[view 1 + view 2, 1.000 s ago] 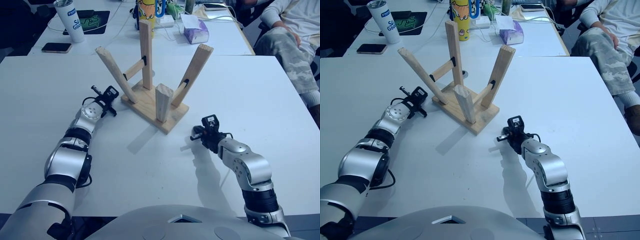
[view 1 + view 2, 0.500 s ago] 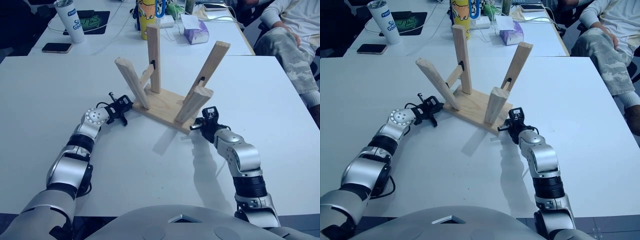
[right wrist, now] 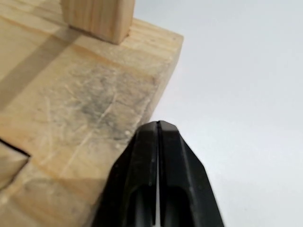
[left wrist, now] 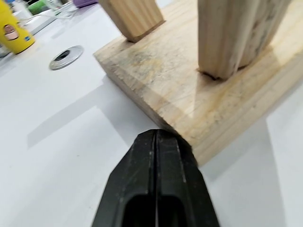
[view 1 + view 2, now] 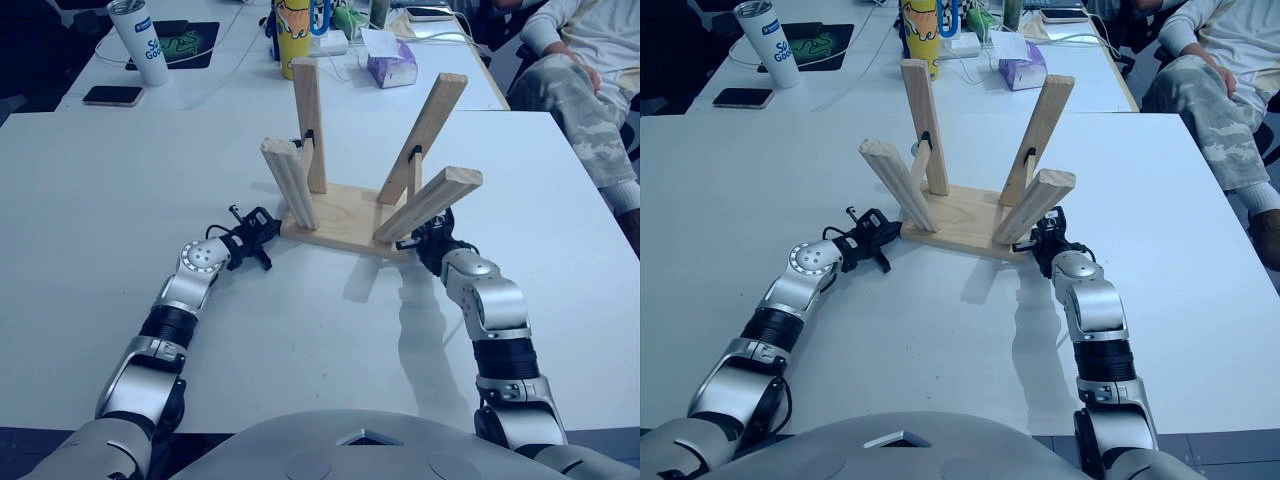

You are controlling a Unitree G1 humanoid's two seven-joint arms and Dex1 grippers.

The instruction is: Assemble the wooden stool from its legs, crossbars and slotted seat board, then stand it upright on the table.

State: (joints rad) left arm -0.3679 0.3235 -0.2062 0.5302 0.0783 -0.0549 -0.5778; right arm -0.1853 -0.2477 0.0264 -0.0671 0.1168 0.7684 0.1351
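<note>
The pale wooden stool (image 5: 350, 200) lies upside down near the middle of the white counter (image 5: 120, 200). Its flat rectangular seat board (image 5: 345, 215) rests on the surface and its four square-cut wooden legs point upward, splaying outward. The near left leg (image 5: 290, 182) and near right leg (image 5: 430, 203) lean toward the robot. The far left leg (image 5: 309, 120) stands almost upright, and the far right leg (image 5: 425, 135) tilts away to the right. A short wooden crossbar (image 5: 923, 160) spans the two left legs, and another (image 5: 414, 172) joins the two right ones.

The left end effector (image 4: 156, 139) lies low on the counter with its black fingers pressed together, holding nothing. Its tip is right at the board's near left corner. The right end effector (image 3: 157, 127) has its fingers closed flat against each other, also empty, with its tip at the board's near right edge, under the near right leg.

A round metal grommet (image 4: 66, 57) is set into the counter beyond the stool. On the next counter behind stand a tall yellow cup (image 5: 293, 25), a white tumbler (image 5: 140, 30), a black phone (image 5: 112, 95) and a purple tissue pack (image 5: 390, 68).
</note>
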